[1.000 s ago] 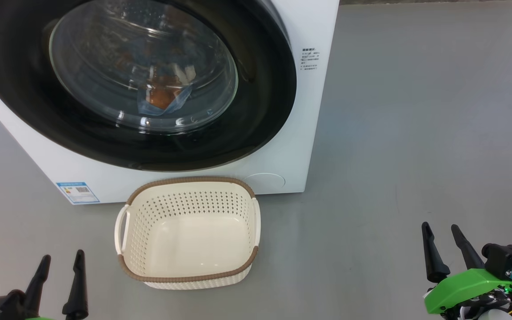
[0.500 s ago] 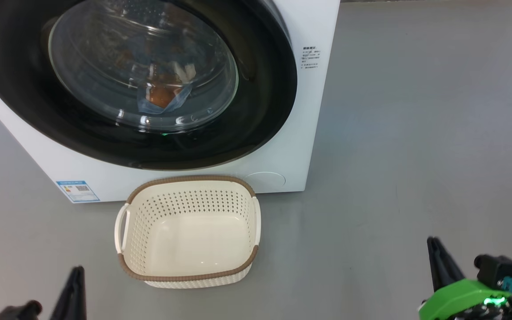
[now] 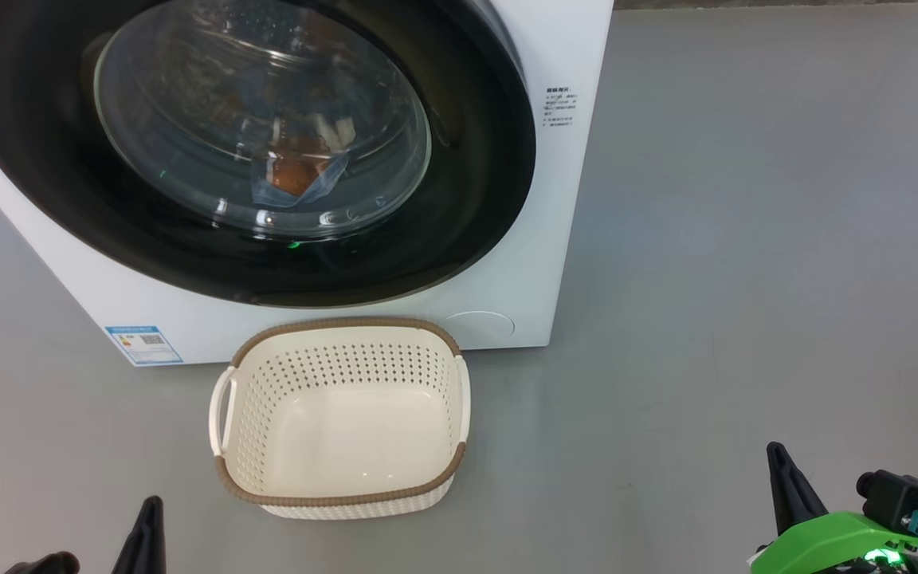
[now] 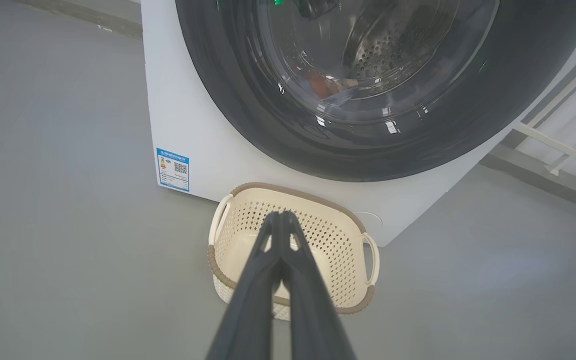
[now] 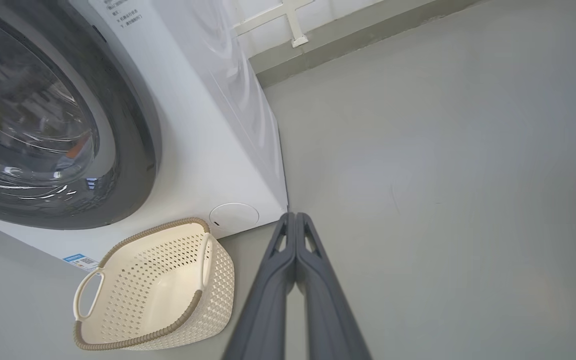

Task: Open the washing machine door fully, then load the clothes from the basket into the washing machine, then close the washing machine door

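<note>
The washing machine door (image 3: 475,183) is shut; I think the clothes (image 3: 296,177) lie behind its glass. The basket (image 3: 347,324) sits just before the washing machine (image 3: 507,307), with wide floor (image 3: 746,279) on its right. My left gripper (image 4: 280,216) and right gripper (image 5: 295,216) hang low, both closed on nothing.

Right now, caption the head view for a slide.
Washing machine door closed with clothes inside, basket empty in front, left pincer and right pincer shut, low.
</note>
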